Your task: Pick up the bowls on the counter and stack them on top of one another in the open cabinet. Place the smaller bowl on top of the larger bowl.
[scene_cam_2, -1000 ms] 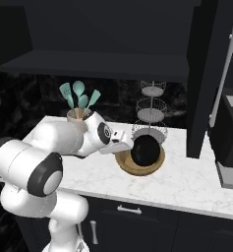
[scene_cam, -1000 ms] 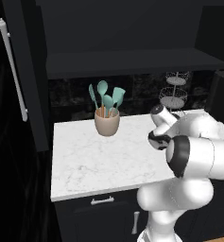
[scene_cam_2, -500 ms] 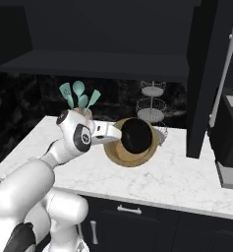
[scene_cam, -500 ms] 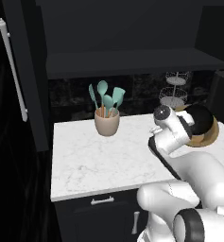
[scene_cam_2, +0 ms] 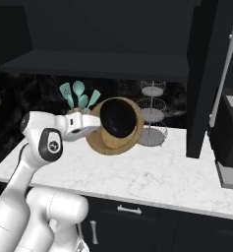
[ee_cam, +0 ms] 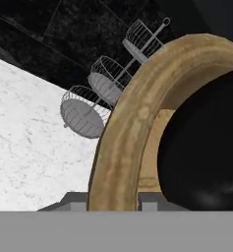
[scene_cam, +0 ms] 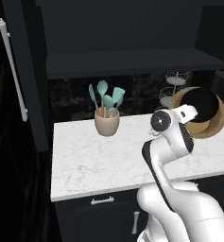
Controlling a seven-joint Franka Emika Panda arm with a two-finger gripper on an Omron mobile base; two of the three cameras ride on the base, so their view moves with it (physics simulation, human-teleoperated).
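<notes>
The larger bowl [scene_cam_2: 114,141], tan and wooden-looking, is lifted off the counter [scene_cam_2: 152,172] and tipped almost on its edge. The smaller bowl [scene_cam_2: 119,118], glossy black, sits inside it, against its inner face. In the hand view the tan rim [ee_cam: 119,142] passes between the two finger tips, so the gripper [scene_cam_2: 92,123] is clenched on the rim of the larger bowl and carries both bowls together. From the left base view the pair hangs above the right part of the counter, with the black bowl [scene_cam: 201,105] in front of the tan one [scene_cam: 212,125].

A beige utensil cup [scene_cam: 107,124] stands near the back of the counter and holds teal utensils [scene_cam: 105,97]. A three-tier wire basket stand [scene_cam_2: 152,114] stands at the back, just behind the lifted bowls.

The counter is white marble with grey veins, over dark drawers with silver handles [scene_cam_2: 129,210]. Above it runs the dark shelf [scene_cam_2: 98,65] of the open cabinet, and its door [scene_cam: 20,75] with a long white bar handle [scene_cam: 13,75] stands at the left.
</notes>
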